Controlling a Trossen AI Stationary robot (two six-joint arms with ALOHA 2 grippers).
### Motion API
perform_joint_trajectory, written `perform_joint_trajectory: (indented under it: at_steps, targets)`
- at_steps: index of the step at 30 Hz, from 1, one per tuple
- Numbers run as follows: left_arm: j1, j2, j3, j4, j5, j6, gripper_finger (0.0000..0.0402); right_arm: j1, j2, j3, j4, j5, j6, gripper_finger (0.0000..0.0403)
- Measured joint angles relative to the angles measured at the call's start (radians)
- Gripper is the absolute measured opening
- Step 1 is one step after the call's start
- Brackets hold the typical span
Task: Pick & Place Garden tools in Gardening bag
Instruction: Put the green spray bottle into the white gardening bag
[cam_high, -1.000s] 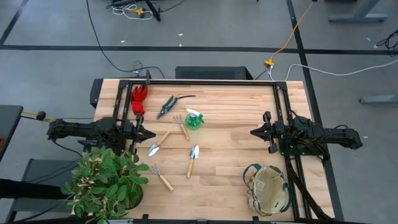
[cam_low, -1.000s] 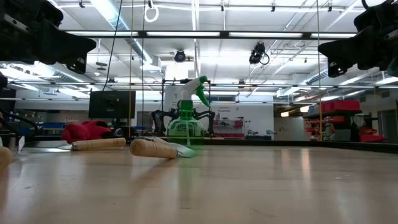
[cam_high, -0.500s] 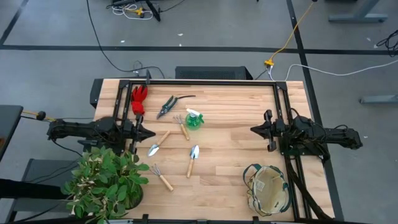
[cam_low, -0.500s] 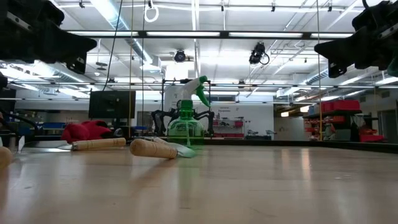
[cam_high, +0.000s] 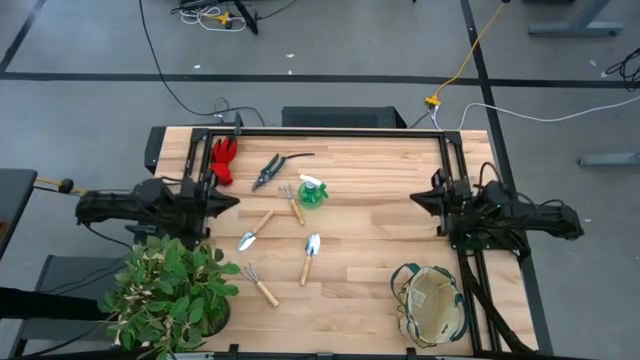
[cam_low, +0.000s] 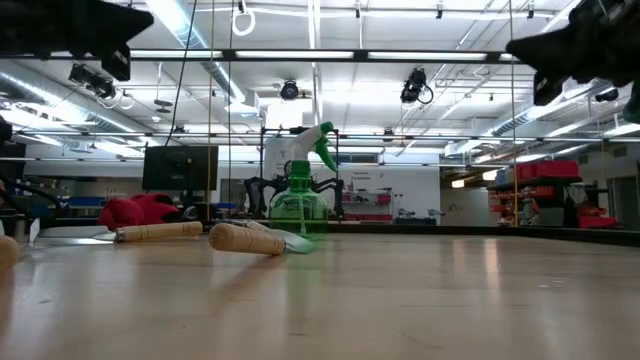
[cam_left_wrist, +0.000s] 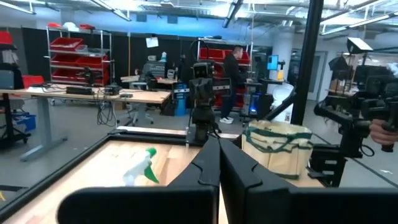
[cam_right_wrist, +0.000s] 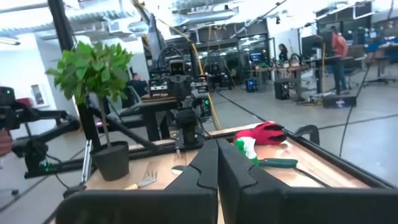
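Left gripper (cam_high: 232, 200): at the left edge of the light wooden table (cam_high: 380, 230), raised off the surface, its two dark fingers (cam_left_wrist: 208, 165) pressed together, clenched on nothing. Right gripper (cam_high: 416, 199): at the right edge, also raised, fingers (cam_right_wrist: 208, 163) likewise pressed together, nothing between them. Both point inward toward the table's middle.

Container: the round beige fabric gardening bag with dark green trim (cam_high: 432, 304) stands at the near right corner, mouth upward, just below the right arm. No tool can be made out inside it.

Tools, near edge to far edge, all lying on the left half of the table, outside the bag:
- a small rake with a light wooden handle (cam_high: 259, 283), just beside the leafy potted plant (cam_high: 168, 294) at the near left corner;
- a silver trowel with a wooden handle (cam_high: 310, 254);
- a second silver trowel (cam_high: 254, 231), near the left gripper;
- a second wooden-handled rake (cam_high: 292, 204), just beside the green-and-white spray bottle (cam_high: 313, 192);
- dark pruning shears (cam_high: 274, 168);
- red gloves (cam_high: 223, 160), at the far left corner.

Beyond the table the wrist views show a workshop with benches, red bins and persons standing far off.
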Motion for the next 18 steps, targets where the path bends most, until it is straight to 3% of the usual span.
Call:
perform_joint_trajectory:
  at_steps: [9, 18]
  targets:
    - [0.000, 0.037, 0.187, -0.104, -0.051, -0.017, 0.0002, 0.000, 0.110, 0.261, -0.144, 0.034, -0.010, 0.0000]
    - [0.000, 0.235, 0.493, -0.221, -0.094, 0.000, 0.0001, 0.000, 0.292, 0.510, -0.212, 0.076, -0.033, 0.0000]
